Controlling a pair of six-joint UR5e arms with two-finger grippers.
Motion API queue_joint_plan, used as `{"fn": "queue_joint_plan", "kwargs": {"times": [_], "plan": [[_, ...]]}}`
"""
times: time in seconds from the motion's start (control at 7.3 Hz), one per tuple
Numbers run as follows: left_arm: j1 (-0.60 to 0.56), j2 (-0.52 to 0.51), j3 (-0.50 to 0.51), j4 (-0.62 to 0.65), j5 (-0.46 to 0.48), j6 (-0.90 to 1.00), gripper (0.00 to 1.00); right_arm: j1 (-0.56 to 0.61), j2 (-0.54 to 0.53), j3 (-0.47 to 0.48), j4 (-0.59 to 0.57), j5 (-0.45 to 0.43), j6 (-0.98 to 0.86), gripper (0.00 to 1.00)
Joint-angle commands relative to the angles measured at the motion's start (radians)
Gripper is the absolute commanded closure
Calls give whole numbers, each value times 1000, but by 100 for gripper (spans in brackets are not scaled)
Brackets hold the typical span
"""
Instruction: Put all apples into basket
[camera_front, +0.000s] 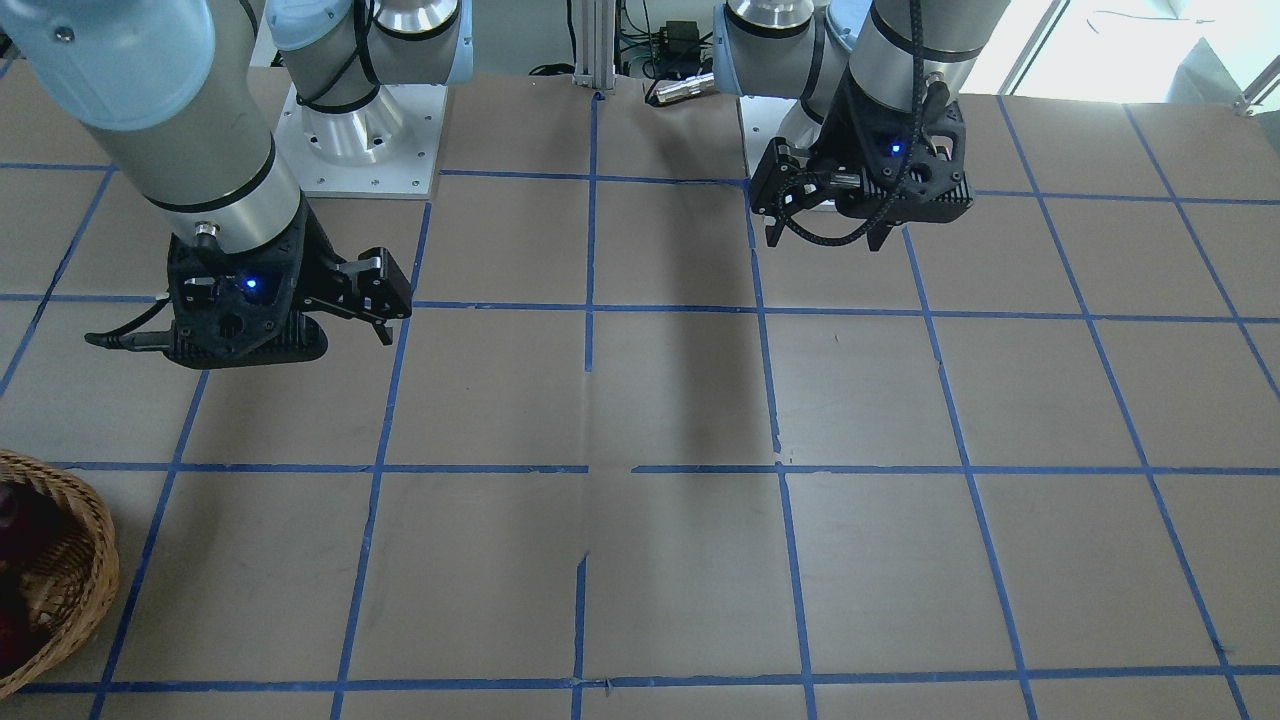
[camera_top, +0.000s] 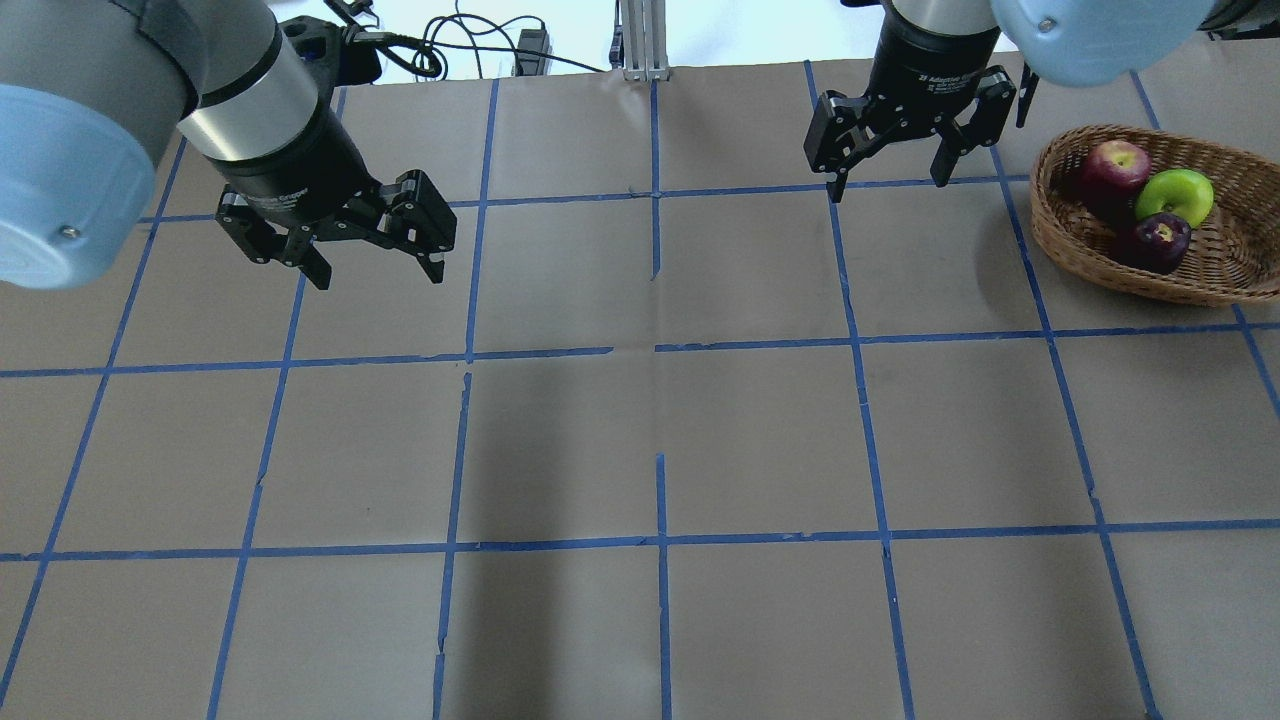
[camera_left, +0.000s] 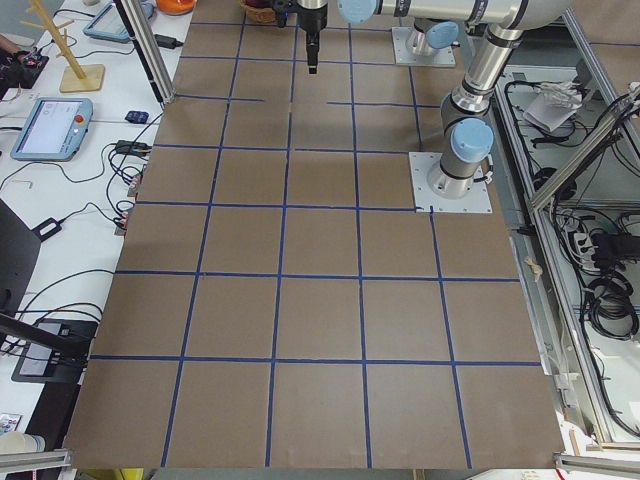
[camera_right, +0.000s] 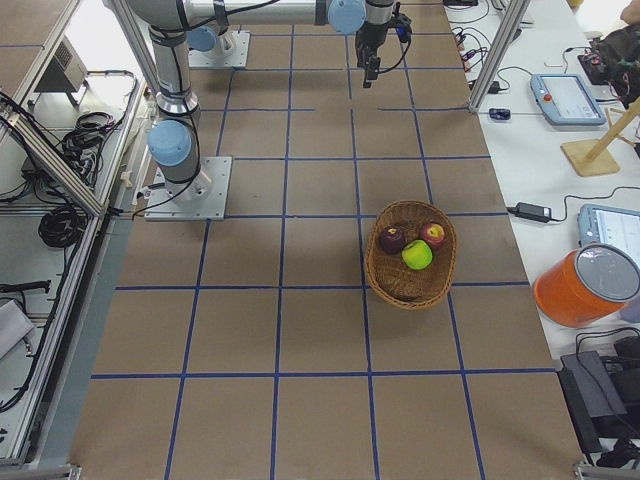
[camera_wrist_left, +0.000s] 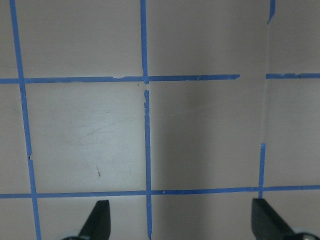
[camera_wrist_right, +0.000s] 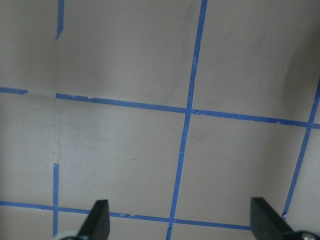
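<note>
Item: basket (camera_top: 1075, 255), light wicker with a braided rim, standing on the table (camera_top: 660, 440) at its far right side as the robot sees it. Contents: red apple (camera_top: 1118, 165) toward the far rim, green apple (camera_top: 1175, 196) beside it and touching, maroon apple (camera_top: 1160, 238) nearest the robot and tucked against the green one. All three lie inside the rim; none shows on the table in any view. Right gripper (camera_top: 890, 183): raised above the table, fingers spread wide and empty, and its wrist camera shows only brown paper and blue tape lines (camera_top: 850, 340) between the tips. Left gripper (camera_top: 380, 272): likewise raised, fingers wide, nothing between them, over the left half of the table. Governing relation: the basket lies out to the right of the right gripper, near it and at about the same depth of the table, while the left gripper is well apart from it across the centre line. The right arm is therefore much the nearer, should anything at the basket need doing. Axis: the apples are near-round and give no long axis to line the fingers up with. Judgement: the task reads as complete, with no apple left to fetch. The coming move probably calls for no grasp at all, only for both arms to keep clear of the basket rim.
</note>
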Motion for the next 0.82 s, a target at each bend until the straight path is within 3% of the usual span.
{"fn": "queue_joint_plan", "kwargs": {"times": [0.0, 0.68], "plan": [[1, 0, 1, 4, 0, 0, 0, -5, -4, 19, -15, -3, 2, 0], [1, 0, -1, 4, 0, 0, 0, -8, -9, 20, -5, -12, -4, 0]]}}
